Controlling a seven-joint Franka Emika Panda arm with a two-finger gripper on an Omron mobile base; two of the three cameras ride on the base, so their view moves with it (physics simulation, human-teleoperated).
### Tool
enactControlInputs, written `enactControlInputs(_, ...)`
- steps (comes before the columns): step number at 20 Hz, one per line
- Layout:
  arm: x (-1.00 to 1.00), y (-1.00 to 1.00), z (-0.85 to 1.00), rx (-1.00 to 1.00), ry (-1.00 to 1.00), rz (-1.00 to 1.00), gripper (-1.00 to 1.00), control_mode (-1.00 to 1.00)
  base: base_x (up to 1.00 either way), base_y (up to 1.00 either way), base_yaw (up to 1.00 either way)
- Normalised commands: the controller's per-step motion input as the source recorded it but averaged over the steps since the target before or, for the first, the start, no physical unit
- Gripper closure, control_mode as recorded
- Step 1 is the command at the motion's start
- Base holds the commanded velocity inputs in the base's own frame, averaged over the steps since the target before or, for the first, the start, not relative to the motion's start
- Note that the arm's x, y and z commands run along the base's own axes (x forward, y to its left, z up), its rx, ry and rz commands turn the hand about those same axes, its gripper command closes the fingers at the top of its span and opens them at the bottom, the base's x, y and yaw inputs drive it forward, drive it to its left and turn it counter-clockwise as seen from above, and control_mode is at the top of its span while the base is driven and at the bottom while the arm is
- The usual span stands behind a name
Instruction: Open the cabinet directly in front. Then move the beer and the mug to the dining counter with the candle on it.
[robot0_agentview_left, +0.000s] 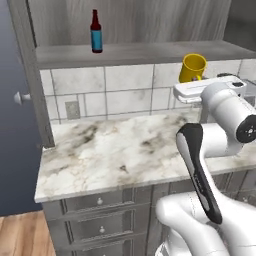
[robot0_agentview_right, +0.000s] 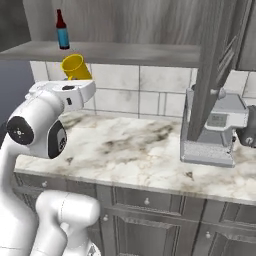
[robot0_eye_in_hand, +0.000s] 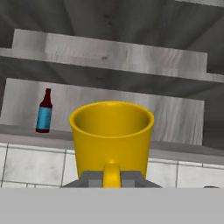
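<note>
Pincer (robot0_eye_in_hand: 112, 178) clamped on the handle of the yellow mug (robot0_eye_in_hand: 112, 136), holding it upright in the air, just in front of the open cabinet (robot0_agentview_left: 150, 20) and clear of its bottom shelf (robot0_agentview_left: 140, 52). Farther left on that shelf stands the beer (robot0_agentview_left: 96, 32), upright and well apart from the mug. Below, the marble worktop (robot0_agentview_left: 115, 150) runs along a tiled wall, with grey drawers (robot0_agentview_left: 100, 225) under it and a coffee machine (robot0_agentview_right: 212, 132) to the right.
</note>
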Motion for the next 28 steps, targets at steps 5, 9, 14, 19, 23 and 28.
enactControlInputs(5,0.00,0.00,0.00,0.00,0.00,0.00,1.00,1.00,-0.26,0.02,-0.92)
enactControlInputs(9,0.00,0.00,0.00,0.00,0.00,0.00,1.00,1.00,0.00,0.00,-1.00)
enactControlInputs(14,0.00,0.00,0.00,0.00,0.00,0.00,1.00,1.00,0.00,0.00,-1.00)
enactControlInputs(19,0.00,0.00,0.00,0.00,0.00,0.00,1.00,1.00,0.00,0.00,-1.00)
enactControlInputs(23,0.00,0.00,0.00,0.00,0.00,0.00,1.00,1.00,0.00,0.00,-1.00)
enactControlInputs(28,0.00,0.00,0.00,0.00,0.00,0.00,1.00,1.00,0.00,0.00,-1.00)
